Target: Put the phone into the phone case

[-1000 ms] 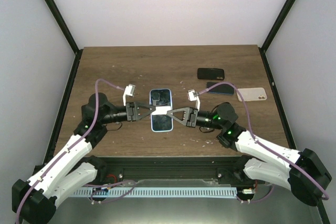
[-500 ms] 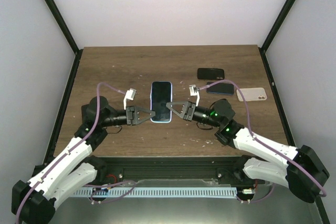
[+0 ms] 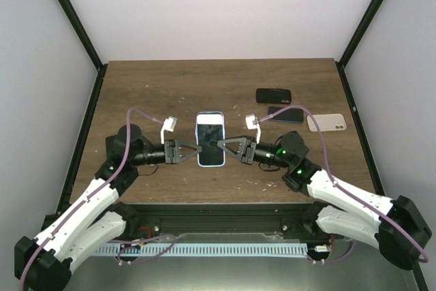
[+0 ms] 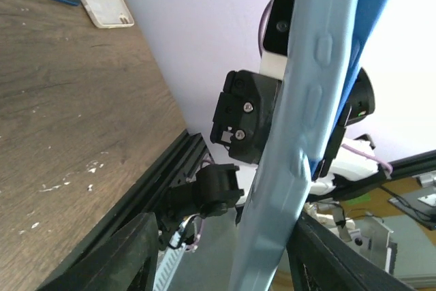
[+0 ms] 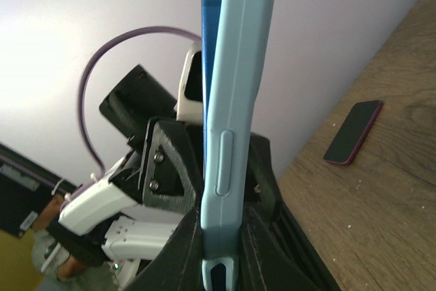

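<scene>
left fingers (image 4: 129,257) spread, right fingers (image 5: 272,264) clamped

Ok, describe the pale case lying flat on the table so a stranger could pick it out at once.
On the wooden table, look right of the light-blue case held between the arms, where three flat items lie. The pale case is nearest the table's right edge. It alone is light: its neighbours are a black phone and a dark blue-rimmed phone.

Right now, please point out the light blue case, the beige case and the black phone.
light blue case (image 5: 242,66), right wrist view, on its side wall.
beige case (image 3: 326,123), top external view, on its flat middle.
black phone (image 3: 274,95), top external view, on its dark middle.
</scene>
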`<state>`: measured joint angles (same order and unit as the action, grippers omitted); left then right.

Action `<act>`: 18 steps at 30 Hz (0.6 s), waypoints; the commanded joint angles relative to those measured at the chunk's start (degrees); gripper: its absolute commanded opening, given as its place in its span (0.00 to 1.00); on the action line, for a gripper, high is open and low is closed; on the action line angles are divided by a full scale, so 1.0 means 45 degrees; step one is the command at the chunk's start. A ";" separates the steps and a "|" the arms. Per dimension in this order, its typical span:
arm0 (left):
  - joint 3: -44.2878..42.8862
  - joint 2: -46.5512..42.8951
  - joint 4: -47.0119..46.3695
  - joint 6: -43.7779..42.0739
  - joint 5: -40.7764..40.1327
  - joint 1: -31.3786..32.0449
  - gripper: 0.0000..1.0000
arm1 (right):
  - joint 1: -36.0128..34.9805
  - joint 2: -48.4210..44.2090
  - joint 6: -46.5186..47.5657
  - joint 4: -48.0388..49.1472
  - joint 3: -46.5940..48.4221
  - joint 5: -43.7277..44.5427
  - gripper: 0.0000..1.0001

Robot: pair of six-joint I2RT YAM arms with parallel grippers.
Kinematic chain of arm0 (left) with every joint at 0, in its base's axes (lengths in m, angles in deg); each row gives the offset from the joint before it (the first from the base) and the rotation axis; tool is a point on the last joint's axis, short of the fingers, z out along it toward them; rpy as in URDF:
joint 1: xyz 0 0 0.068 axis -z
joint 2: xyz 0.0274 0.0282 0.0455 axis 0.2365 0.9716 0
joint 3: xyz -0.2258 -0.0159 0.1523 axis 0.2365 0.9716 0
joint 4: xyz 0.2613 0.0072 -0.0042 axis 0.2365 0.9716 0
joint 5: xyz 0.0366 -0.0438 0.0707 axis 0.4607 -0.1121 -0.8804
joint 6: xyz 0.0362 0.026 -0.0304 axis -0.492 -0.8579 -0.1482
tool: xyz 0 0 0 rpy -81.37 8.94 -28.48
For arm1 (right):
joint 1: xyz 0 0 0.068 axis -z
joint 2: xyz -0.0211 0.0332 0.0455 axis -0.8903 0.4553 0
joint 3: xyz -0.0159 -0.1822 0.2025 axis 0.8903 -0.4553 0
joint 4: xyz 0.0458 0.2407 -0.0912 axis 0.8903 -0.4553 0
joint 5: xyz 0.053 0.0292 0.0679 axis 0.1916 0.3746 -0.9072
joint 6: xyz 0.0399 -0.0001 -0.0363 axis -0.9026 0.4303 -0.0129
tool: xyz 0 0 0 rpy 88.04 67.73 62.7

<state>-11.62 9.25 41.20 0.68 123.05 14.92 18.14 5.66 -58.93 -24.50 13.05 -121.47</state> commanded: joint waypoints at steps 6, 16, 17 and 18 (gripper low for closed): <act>-0.1419 0.0027 -0.0541 -0.0547 0.0297 0.0012 0.58 | -0.0050 -0.0798 0.1333 0.0311 0.0189 -0.2895 0.04; -0.1597 0.0211 -0.1466 -0.0076 0.0361 0.0021 0.55 | -0.0050 -0.1333 0.0973 0.1074 -0.0743 -0.3005 0.04; -0.1642 0.0274 -0.1496 0.0000 0.0348 0.0003 0.53 | -0.0050 -0.1392 0.0972 0.1074 -0.0812 -0.2978 0.04; -0.1667 0.0299 -0.1549 0.0073 0.0346 0.0011 0.50 | -0.0050 -0.1460 0.0952 0.1106 -0.0870 -0.2953 0.04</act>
<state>-17.71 9.99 35.01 0.85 124.95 15.01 18.10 1.29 -54.75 -24.67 9.01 -133.73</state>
